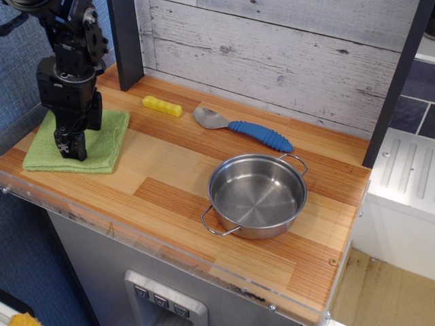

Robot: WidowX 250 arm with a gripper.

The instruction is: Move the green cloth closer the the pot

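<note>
The green cloth (102, 139) lies folded flat at the left end of the wooden counter. My gripper (70, 149) points straight down with its fingertips on the cloth's left-middle part. The fingers show as one narrow black block from this angle, but they are open, not pinching the fabric. The pot (257, 195), shallow shiny steel with two wire loop handles, stands empty at the right front of the counter, well apart from the cloth.
A yellow piece (162, 105) and a spoon with a blue handle (245, 129) lie near the back wall between cloth and pot. A dark post (126, 42) stands behind the cloth. The counter's front edge (170, 252) has a clear strip.
</note>
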